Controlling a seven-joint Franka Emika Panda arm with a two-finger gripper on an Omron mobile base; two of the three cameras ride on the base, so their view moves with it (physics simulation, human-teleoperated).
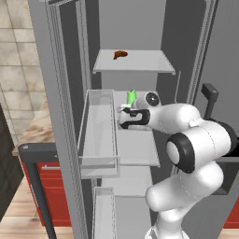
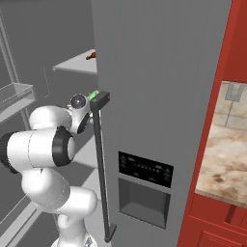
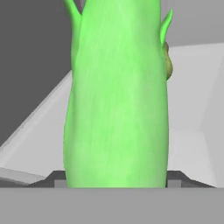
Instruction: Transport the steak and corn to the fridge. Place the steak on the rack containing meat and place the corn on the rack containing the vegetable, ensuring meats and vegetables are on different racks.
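Now the gripper (image 1: 127, 106) is closed on the corn (image 1: 131, 97), which stands upright between its fingers inside the open fridge (image 2: 159, 96), above a pale middle rack (image 1: 137, 147). Higher up, the steak (image 1: 120, 54) lies on another rack (image 1: 140, 63).

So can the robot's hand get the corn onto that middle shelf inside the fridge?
Probably yes. The gripper is shut on the corn and already reaches in over the middle rack through the open fridge door. Nothing seems to block the way down, though the arm hides part of that rack.
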